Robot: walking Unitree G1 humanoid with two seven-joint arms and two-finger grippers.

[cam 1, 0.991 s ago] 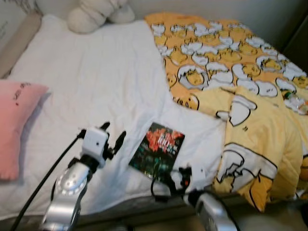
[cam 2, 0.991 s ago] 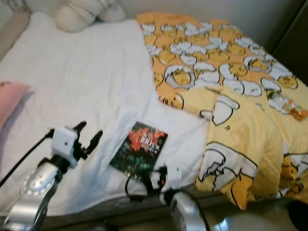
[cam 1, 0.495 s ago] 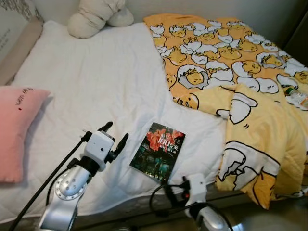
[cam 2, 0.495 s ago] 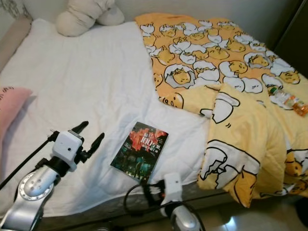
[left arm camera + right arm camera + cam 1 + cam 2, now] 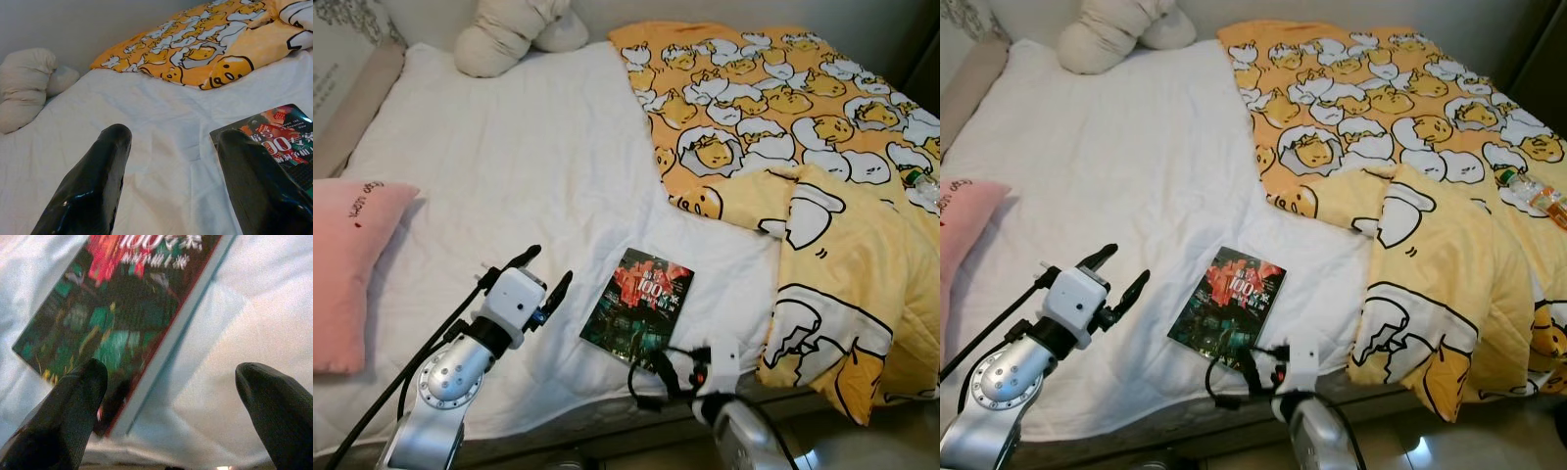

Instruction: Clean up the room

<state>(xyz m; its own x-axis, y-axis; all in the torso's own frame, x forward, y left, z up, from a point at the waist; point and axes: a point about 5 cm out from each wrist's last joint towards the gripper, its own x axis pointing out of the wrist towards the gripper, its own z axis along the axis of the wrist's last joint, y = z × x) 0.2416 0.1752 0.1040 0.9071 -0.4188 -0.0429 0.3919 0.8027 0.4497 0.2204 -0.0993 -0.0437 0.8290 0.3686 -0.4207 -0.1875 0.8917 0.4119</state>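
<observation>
A dark book (image 5: 638, 309) with a red and green cover lies flat on the white sheet (image 5: 529, 166), near the bed's front edge. My right gripper (image 5: 171, 377) is open at the book's near corner (image 5: 117, 421). One finger (image 5: 73, 411) is over the cover and the other finger (image 5: 274, 406) is over bare sheet. From the head it shows just below the book, at the mattress edge (image 5: 666, 364). My left gripper (image 5: 546, 269) hovers open over the sheet to the left of the book (image 5: 279, 142), with nothing between its fingers (image 5: 98, 181).
A yellow duvet (image 5: 822, 147) printed with egg cartoons covers the bed's right half and hangs over the front corner. A pink pillow (image 5: 347, 264) lies at the left and a cream plush toy (image 5: 504, 34) at the head end. A bottle (image 5: 1533, 194) rests on the duvet's right edge.
The whole view has shifted a little. My right gripper has dipped a little at the book's near corner. The left gripper and the book stay put.
</observation>
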